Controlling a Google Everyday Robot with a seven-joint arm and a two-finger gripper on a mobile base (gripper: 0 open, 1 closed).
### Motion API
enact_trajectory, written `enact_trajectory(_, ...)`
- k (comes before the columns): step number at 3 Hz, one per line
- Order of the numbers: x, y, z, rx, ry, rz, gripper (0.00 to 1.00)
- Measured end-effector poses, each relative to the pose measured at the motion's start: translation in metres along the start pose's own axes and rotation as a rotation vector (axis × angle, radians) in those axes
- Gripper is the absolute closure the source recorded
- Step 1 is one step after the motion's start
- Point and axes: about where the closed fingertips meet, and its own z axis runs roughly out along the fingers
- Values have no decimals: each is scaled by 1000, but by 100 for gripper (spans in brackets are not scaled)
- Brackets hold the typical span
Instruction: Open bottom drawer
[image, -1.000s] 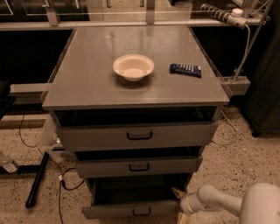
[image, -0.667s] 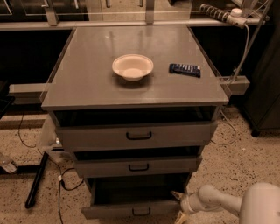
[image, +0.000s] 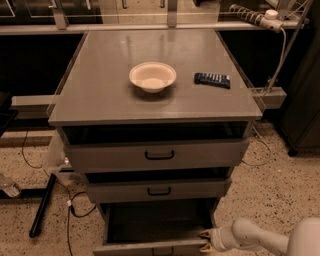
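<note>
Under the middle drawer (image: 159, 191), bottom drawer (image: 155, 222) stands pulled well out; hand (image: 206, 240) at its right front corner, grip state: cannot tell. Advice: pull straight outward, level; sideways drag may jam it.

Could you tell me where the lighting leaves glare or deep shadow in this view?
Camera view: a soft sheen on the cabinet top behind the bowl; the open bottom drawer is dim inside; the gripper at its front-right corner is well lit.
</note>
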Motion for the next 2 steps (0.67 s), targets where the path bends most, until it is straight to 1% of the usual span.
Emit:
enact_trajectory(1, 9, 22, -11, 38, -5, 29, 88)
enact_trajectory(2, 6, 25, -12, 38, -5, 29, 100)
